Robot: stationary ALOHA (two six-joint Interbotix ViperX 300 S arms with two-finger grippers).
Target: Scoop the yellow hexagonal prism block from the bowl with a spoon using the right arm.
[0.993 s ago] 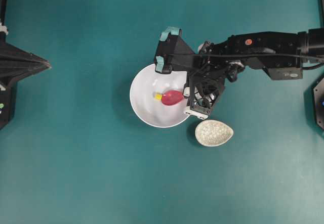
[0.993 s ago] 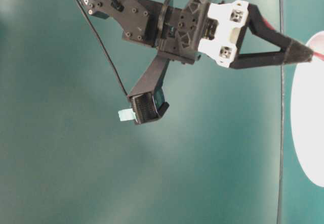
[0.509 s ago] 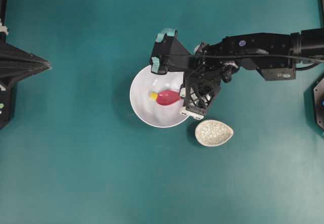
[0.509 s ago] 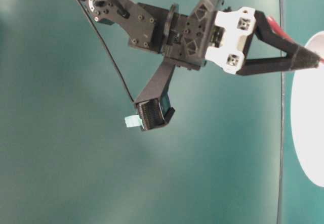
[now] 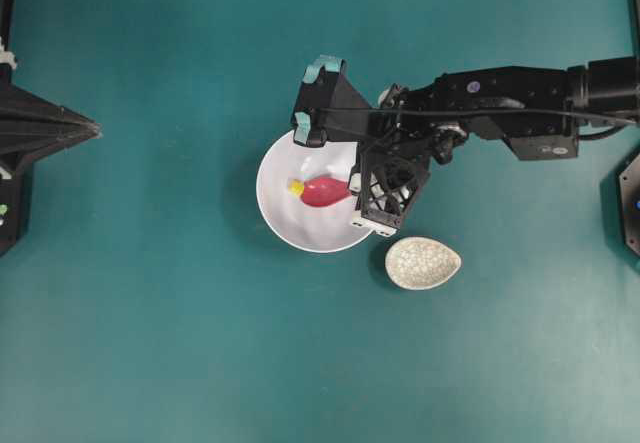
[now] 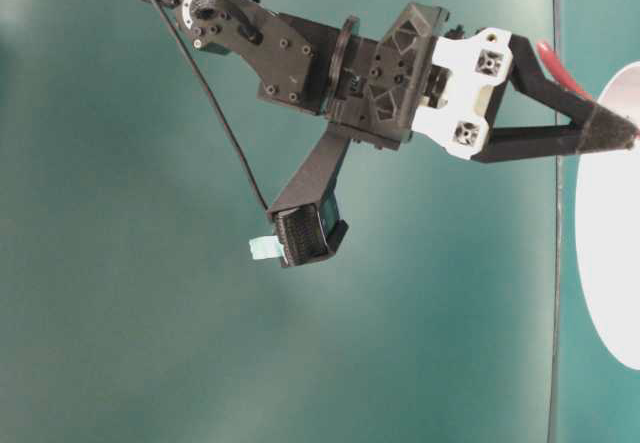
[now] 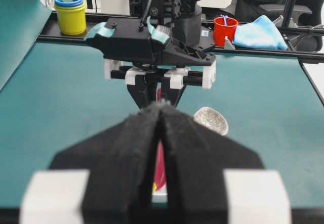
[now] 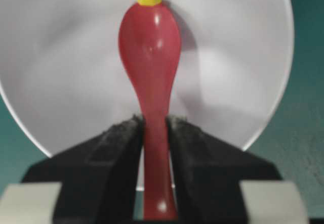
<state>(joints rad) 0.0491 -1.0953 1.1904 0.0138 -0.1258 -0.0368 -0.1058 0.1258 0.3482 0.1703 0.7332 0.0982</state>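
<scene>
From overhead, the spoon (image 5: 325, 191) lies inside the bowl (image 5: 285, 221), its tip touching the yellow block (image 5: 296, 188). The right wrist view shows the right claw (image 8: 155, 128) clamping the handle; block not yet scooped. The left claw (image 7: 160, 114) is clenched, empty.

One white bowl (image 5: 290, 225), one red spoon (image 5: 324, 191), one yellow block (image 5: 296, 188), one speckled dish (image 5: 423, 263), two arms, one red cup (image 7: 225, 30), one blue cloth (image 7: 260, 33), one yellow cup stack (image 7: 70, 14)
</scene>
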